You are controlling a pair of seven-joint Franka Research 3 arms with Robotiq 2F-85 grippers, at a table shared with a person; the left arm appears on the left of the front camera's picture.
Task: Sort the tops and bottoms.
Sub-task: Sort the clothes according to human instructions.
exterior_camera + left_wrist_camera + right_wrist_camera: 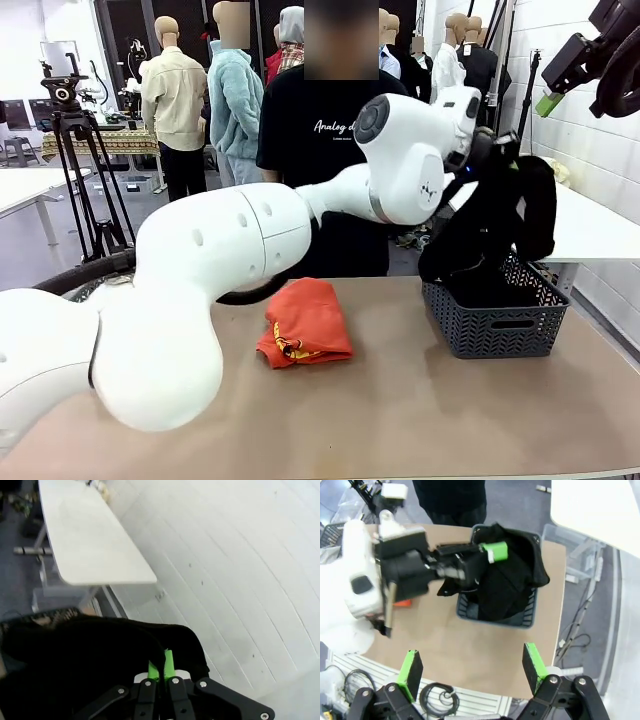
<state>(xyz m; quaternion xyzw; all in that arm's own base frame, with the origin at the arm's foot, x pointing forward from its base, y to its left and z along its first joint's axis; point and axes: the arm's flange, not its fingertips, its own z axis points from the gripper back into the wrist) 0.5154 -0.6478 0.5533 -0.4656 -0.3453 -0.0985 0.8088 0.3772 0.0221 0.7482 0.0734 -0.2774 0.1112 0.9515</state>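
While the left fingers pinch shut on black bottoms, the cloth hangs below them into a basket.
High above the basket, the right fingers stand wide and empty. An orange top lies on the worktop, well apart from both. Risk: cloth bunched around the left fingers may snag on release and drag back out, or slump over the rim.
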